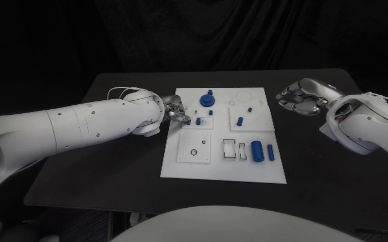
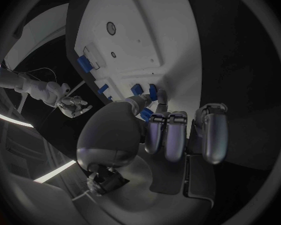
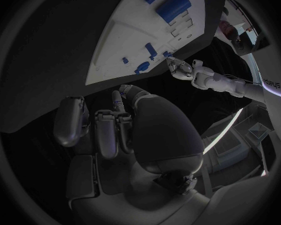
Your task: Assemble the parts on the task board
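Observation:
The white task board (image 1: 184,162) lies mid-table with several blue parts on it: a round piece (image 1: 207,101), small pegs (image 1: 240,121) and a thick cylinder (image 1: 257,150). My left hand (image 1: 176,109) is at the board's left edge and pinches a small blue part (image 2: 145,115) between thumb and fingers, close to two other small blue pieces (image 2: 136,89) on the board (image 2: 140,30). My right hand (image 1: 303,97) hangs off the board's right side, fingers (image 3: 109,130) curled in with nothing in them. The right wrist view also shows the board (image 3: 115,45) and my left hand (image 3: 181,67).
The black table (image 1: 97,169) runs around the board on all sides. Empty cut-outs (image 1: 230,148) and a round hole (image 1: 194,152) sit in the board's near half.

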{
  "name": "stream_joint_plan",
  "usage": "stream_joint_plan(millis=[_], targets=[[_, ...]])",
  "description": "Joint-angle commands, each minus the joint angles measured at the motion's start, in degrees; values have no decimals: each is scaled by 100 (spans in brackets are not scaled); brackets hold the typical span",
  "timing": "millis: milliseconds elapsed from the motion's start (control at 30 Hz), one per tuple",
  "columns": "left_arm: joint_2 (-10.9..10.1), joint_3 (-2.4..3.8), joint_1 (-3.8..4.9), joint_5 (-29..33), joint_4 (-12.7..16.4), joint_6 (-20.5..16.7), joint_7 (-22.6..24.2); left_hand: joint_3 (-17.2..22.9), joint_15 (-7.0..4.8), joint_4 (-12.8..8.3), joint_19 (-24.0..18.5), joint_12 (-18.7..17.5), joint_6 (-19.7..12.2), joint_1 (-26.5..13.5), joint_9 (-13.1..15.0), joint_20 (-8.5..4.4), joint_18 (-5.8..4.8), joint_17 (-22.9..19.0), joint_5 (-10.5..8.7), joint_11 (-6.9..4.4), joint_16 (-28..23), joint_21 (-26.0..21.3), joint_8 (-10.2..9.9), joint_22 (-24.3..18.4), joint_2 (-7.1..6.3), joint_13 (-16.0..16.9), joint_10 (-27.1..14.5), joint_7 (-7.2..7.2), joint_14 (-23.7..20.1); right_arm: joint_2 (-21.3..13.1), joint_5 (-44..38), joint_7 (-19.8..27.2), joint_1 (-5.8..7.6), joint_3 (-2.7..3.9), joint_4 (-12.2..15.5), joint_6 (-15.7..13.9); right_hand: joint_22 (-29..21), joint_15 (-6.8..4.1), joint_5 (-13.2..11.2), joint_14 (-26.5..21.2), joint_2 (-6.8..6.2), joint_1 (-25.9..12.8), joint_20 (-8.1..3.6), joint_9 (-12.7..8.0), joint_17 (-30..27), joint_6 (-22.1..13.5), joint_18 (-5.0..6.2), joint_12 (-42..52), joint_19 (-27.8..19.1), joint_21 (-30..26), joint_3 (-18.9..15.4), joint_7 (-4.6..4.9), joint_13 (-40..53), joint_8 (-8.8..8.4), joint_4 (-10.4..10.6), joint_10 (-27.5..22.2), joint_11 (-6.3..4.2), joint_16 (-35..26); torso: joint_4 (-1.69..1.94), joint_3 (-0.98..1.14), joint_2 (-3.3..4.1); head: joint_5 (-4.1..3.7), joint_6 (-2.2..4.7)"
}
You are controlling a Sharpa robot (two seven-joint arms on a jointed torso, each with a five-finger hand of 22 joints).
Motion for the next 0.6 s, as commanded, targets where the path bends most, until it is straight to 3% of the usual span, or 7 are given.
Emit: stream_joint_plan(millis=[33,600], targets=[[13,-1,-18,-22,-4,-2,70,32,-32,14,-21,15,17,-30,114,1,47,1508,-30,-33,15,-35,33,1161,33,1502,607,-23,585,-2,-10,-98,-13,3,5,33,921,11,20,440,-1,-52,-4,-3,774,44,42,-26,-50,-62,39,12,1268,-2,3,372,7,-51,1,-3,2,-6,0],[69,-1,-33,-22,-51,61,73,43,-34,22,-27,15,24,-38,114,0,50,1508,-42,-34,15,-45,35,1158,47,1502,607,-25,585,10,-9,-105,-13,3,4,53,916,10,20,435,-3,-56,-3,-3,756,47,45,-29,-57,-80,41,11,1264,-2,2,368,6,-64,1,0,4,-4,0]])
